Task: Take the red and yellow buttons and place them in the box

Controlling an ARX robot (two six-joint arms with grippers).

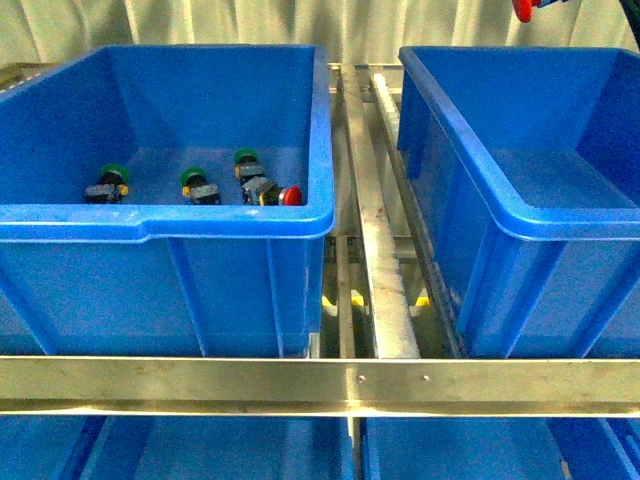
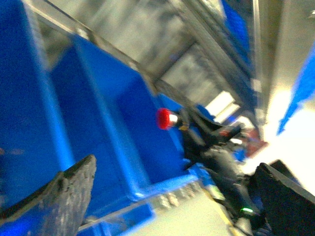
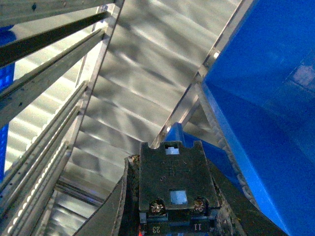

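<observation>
My right gripper (image 3: 174, 164) is shut on a red button; its black body (image 3: 175, 179) fills the gap between the fingers. In the front view the red cap (image 1: 522, 10) hangs at the top edge, above the back of the right blue box (image 1: 560, 215). The blurred left wrist view shows the same held red button (image 2: 166, 118) from the side. A second red button (image 1: 290, 196) lies in the left blue box (image 1: 230, 222) by its front wall. My left gripper (image 2: 174, 169) is open with nothing between its fingers. No yellow button is in view.
Three green-capped buttons (image 1: 195, 183) lie in the left box beside the red one. A metal roller rail (image 1: 385, 260) runs between the two boxes, and a metal shelf bar (image 1: 320, 385) crosses the front. More blue bins sit below it.
</observation>
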